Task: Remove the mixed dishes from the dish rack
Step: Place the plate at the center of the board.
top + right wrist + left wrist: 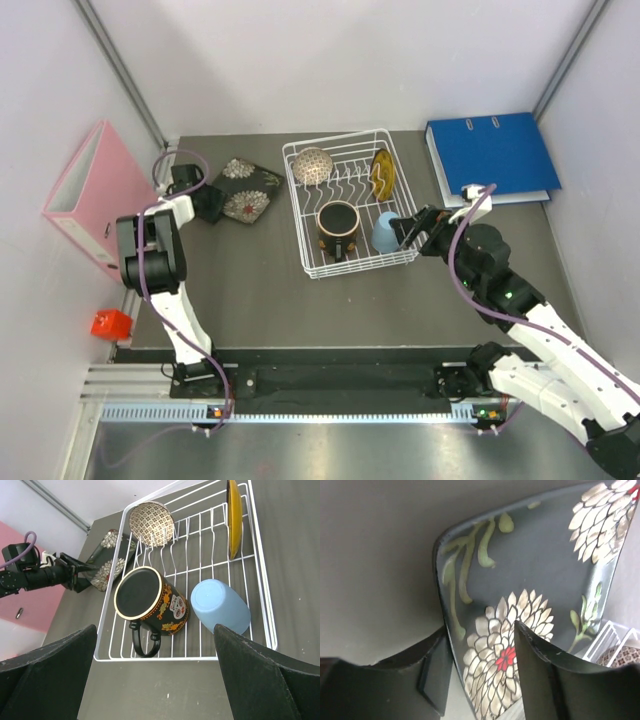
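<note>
- Right now the dish rack (350, 262) sits in the middle of the desk, close to the far edge. Four dishes are inside it.
- The speckled bowl (312, 165) stands on its side in the far left corner of the rack, against the prongs.
- The amber-yellow plate (381, 175) stands up on its edge in the far right part of the rack.
- The dark mug (338, 225) with the orange pattern sits in the near part of the rack. Its mouth faces up and its handle points at the near edge of the desk.
- The small light-blue cup (385, 232) is just beside the mug, in the near right corner of the rack. Only its closed bottom shows in the right wrist view.
- The dark floral plate (243, 190) is out of the rack. It lies on the desk just left of the rack, toward the far left corner.
- The left gripper (215, 205) is at the left side of that plate. Its fingers (542, 675) are apart, with the plate's rim between them — one finger outside the rim and one over the flowers.
- The right gripper (407, 232) is held up high, clear of the rack and the blue cup. Its fingers are spread wide and hold nothing.
- A blue binder (490, 155) lies flat in the far right corner of the desk.
- A pink binder (95, 195) stands along the left edge.
- A small red thing (111, 323) sits by the near left corner — what it is cannot be told.
</note>
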Motion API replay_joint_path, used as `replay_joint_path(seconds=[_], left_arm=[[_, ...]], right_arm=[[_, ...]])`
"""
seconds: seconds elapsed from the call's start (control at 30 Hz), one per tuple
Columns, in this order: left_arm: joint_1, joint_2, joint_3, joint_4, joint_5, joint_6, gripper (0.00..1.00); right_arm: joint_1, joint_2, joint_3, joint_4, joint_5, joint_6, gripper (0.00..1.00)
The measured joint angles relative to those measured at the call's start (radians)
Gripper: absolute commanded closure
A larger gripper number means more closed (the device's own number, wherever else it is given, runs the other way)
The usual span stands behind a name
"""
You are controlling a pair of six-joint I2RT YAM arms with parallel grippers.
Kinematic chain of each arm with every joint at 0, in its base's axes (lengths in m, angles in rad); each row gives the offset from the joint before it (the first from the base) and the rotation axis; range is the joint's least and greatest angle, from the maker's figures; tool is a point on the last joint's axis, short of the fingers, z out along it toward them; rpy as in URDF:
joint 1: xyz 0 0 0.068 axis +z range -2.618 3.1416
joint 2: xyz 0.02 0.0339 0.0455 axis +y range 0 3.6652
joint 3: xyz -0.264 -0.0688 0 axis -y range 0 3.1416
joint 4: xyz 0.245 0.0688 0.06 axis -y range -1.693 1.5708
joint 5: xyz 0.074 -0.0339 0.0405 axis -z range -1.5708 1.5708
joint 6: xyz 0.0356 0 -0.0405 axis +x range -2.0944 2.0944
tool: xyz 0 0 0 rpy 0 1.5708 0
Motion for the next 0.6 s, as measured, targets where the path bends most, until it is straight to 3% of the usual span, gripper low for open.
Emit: replay_joint_path(seconds=[0.03, 0.4, 0.6], left_arm=[[0.000, -0.002, 0.004, -0.016, -0.003, 0.004, 0.26], [0.000, -0.069, 0.072, -0.283, -0.132, 0.055, 0.24], [-0.014, -0.195, 0.072, -0.333, -0.146, 0.065, 0.23]], right_arm=[[0.000, 0.001, 0.000, 0.000, 0.000, 0.000, 0.00], [0.000, -0.016, -0.014, 0.000, 0.003, 0.001, 0.00], [0.000, 0.025, 0.012, -0.031, 0.048, -0.013, 0.00]])
